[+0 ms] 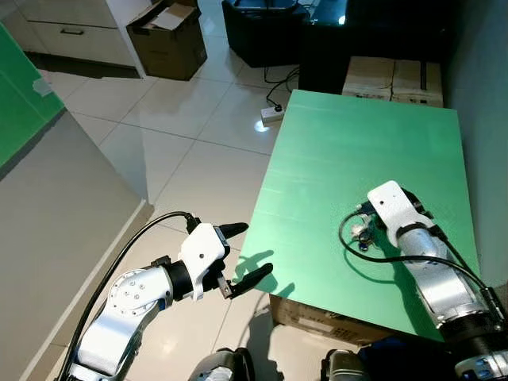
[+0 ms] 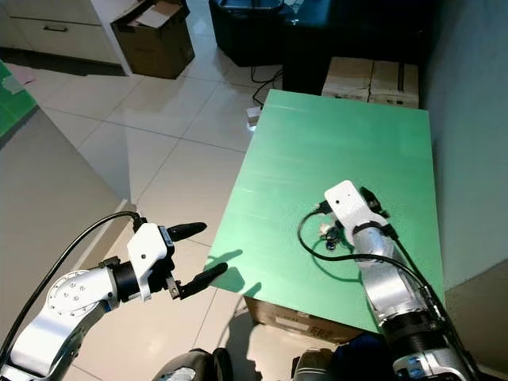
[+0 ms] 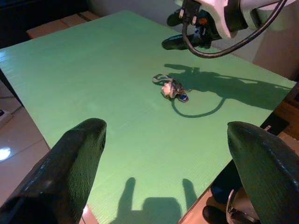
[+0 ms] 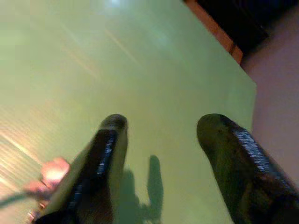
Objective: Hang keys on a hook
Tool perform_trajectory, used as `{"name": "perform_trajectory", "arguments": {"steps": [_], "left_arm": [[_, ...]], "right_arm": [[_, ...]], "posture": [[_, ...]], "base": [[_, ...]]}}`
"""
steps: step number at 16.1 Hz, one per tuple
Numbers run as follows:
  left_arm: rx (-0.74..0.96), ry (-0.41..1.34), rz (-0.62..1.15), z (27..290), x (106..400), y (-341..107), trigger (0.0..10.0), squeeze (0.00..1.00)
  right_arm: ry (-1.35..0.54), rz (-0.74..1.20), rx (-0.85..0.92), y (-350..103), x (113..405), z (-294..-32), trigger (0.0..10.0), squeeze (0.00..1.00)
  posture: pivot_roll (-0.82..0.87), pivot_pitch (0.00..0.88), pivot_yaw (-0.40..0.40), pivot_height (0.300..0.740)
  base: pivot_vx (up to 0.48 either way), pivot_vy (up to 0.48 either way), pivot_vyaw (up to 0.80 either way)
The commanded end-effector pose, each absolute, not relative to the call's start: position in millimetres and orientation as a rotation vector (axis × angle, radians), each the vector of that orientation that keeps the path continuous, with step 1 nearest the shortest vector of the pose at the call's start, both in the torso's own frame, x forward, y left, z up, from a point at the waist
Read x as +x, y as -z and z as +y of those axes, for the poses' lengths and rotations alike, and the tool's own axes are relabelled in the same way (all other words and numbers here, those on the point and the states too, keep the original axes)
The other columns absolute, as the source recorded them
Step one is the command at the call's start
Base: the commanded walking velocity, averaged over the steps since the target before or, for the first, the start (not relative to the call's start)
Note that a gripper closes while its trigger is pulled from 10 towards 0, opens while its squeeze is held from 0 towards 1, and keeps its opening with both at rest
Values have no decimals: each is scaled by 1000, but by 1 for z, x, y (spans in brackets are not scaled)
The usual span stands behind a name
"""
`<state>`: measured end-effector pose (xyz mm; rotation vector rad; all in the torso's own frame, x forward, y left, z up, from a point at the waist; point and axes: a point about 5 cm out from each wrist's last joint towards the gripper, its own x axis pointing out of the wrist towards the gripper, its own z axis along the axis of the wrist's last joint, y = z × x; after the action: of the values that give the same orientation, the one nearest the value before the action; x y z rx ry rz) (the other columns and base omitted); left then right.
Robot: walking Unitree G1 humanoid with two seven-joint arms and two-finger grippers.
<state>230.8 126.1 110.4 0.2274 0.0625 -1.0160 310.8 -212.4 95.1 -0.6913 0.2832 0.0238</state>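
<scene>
On the flat green tabletop (image 1: 349,151), my right gripper (image 4: 161,123) hangs just above the small bunch of keys with a pale fob and a blue tag (image 3: 172,88), its two black fingers spread apart and closed on nothing; the keys lie on the green surface around the table's middle, partly under the silver wrist in my head view; my left gripper (image 1: 246,254) hovers off the table's left side over the pale tiled floor (image 1: 182,151), likewise released, fingers wide; a brown cardboard box (image 1: 168,40) stands open on the floor well beyond, and a white power strip (image 1: 272,115) lies near the table's far corner.
</scene>
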Motion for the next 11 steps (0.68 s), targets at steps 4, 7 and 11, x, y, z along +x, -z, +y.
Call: {"name": "perform_trajectory", "arguments": {"steps": [4,7,11], "left_arm": [[244,1013,67,131,230,-113,10000,0],[246,1015,67,131,230,-113,10000,0],[261,1004,64,134,232,-115,10000,0]], "right_arm": [[-173,223,-614,-88,307,-181,10000,0],[-214,289,-681,-67,296,-174,10000,0],[-183,325,-402,-53,284,-165,10000,1000]], "posture": [[-70,160,132,740],[-65,162,134,740],[-60,162,143,740]], "base": [[0,0,0],[0,0,0],[0,0,0]]}}
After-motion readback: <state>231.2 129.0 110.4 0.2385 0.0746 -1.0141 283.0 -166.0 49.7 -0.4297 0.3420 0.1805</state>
